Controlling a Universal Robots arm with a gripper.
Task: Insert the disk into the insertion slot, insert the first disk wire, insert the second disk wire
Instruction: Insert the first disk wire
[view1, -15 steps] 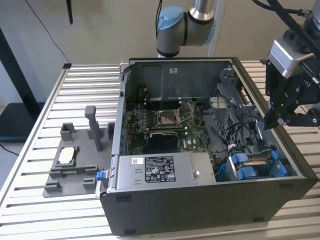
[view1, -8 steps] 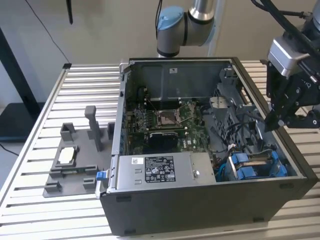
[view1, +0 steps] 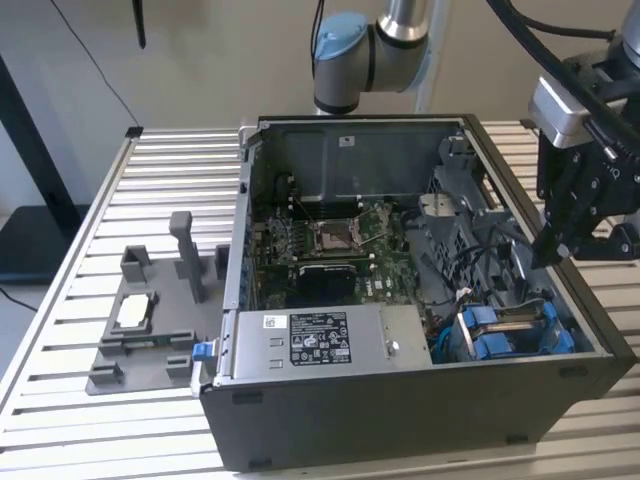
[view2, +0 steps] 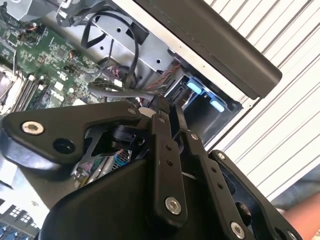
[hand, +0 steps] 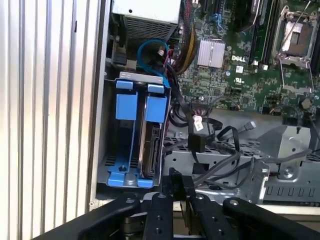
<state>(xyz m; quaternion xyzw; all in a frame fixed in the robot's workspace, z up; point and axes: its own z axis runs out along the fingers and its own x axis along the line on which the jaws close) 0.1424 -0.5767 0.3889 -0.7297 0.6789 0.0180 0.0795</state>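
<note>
Open black metal computer case (view1: 400, 410) on the silver slatted table (view1: 180, 170). Inside it, below the gripper (view1: 553, 250) and towards the exterior view's left, the flat silver-grey disk (hand: 150, 145) in its blue bracket stands on edge in the grey, blue-edged insertion slot (hand: 142, 77). The gripper hovers above, black fingers (hand: 173, 184) drawn close together.
</note>
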